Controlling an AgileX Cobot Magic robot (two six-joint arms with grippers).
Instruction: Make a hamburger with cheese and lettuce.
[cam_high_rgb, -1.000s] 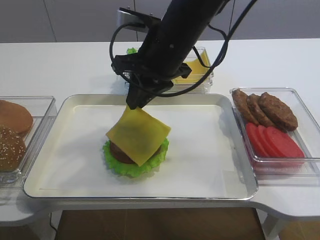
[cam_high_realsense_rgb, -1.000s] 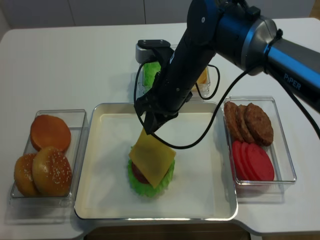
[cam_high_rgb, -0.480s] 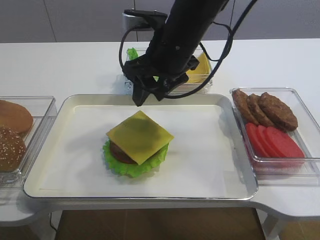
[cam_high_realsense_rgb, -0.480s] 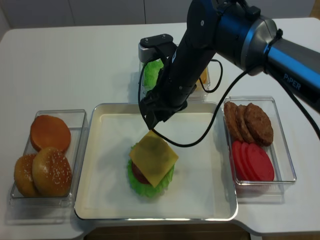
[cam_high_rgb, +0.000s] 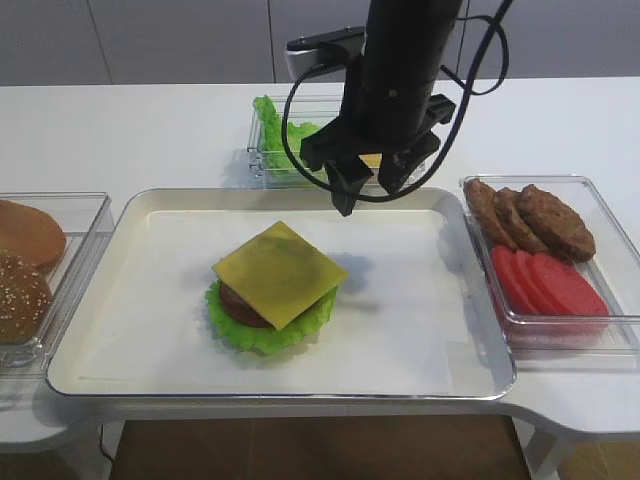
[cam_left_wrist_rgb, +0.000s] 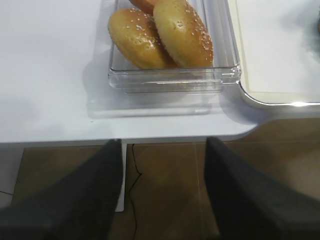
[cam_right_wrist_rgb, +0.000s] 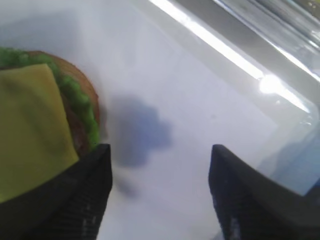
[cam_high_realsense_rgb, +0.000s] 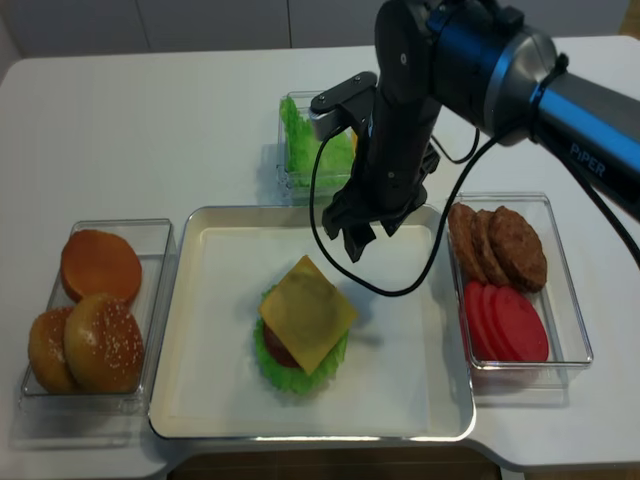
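The thin square slice of yellow cheese (cam_high_rgb: 279, 273) lies flat atop the round brown patty with its frilly green lettuce rim (cam_high_rgb: 262, 325), the hamburger sitting left of centre on the white metal tray (cam_high_rgb: 430, 340); a second ago that slice hung tilted from the black right gripper (cam_high_rgb: 365, 188), one corner pinched. The gripper has since let go and swung right, and it now hovers with jaws spread wide and nothing between them, above the tray's far edge, well apart from the cheese. Behind it, the clear tub of paler green leaves (cam_high_rgb: 275, 135), earlier largely masked by the arm, stands exposed. The right wrist view shows the gripper's shadow on bare tray beside the burger (cam_right_wrist_rgb: 47, 120), with both dark fingers (cam_right_wrist_rgb: 75, 200) framing empty space. The left wrist view alone shows the left gripper (cam_left_wrist_rgb: 162, 200) parked off the table's near edge, jaws apart and empty, below a clear tray of sesame buns (cam_left_wrist_rgb: 160, 35). At right, a clear box holds bare brown patties (cam_high_rgb: 530, 218) and red tomato slices (cam_high_rgb: 550, 285).
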